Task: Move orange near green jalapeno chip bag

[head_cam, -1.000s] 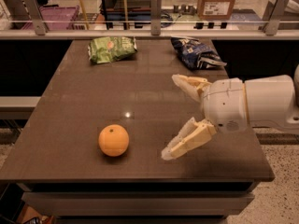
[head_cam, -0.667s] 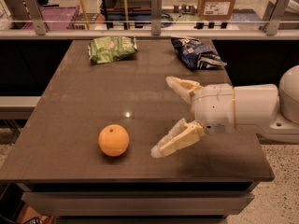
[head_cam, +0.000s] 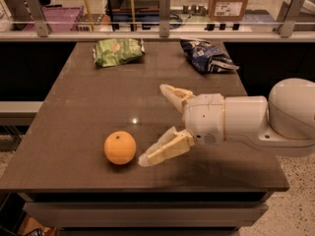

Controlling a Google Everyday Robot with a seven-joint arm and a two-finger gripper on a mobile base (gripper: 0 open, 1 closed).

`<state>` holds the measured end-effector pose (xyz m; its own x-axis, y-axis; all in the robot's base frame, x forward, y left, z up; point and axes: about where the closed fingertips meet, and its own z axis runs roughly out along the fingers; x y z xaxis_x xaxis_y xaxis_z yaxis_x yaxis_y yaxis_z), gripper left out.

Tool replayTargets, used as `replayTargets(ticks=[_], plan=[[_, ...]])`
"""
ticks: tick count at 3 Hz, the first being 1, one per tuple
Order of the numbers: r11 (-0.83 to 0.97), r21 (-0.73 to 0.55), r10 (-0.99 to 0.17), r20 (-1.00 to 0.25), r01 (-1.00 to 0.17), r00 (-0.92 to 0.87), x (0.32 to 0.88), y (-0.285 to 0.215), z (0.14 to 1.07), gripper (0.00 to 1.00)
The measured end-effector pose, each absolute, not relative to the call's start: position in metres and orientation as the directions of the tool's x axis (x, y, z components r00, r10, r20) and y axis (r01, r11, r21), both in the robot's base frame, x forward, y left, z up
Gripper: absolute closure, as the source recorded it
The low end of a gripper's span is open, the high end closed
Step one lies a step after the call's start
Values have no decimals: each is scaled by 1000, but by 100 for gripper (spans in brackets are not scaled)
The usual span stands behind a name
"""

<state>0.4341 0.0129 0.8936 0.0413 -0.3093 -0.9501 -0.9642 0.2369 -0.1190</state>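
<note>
Dark brown table (head_cam: 74, 107) fills the view, with a glass-railed ledge behind its far edge. By the front edge, left of centre, sits the orange (head_cam: 119, 147), unmoved from a second ago. At the far edge the green jalapeno chip bag (head_cam: 118, 51) lies left of centre and a dark blue and white snack bag (head_cam: 206, 55) towards the far right corner, both as before. Reaching in from the right edge, the gripper (head_cam: 152, 125) has shifted leftwards; its fingers are spread wide and hold nothing, the nearer fingertip now just beside the orange
</note>
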Motion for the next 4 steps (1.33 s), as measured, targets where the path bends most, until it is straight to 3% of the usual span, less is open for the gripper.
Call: replayTargets(ticks=[4], plan=[[129,-130,-282,-955,-983,89,416,90,858,0]])
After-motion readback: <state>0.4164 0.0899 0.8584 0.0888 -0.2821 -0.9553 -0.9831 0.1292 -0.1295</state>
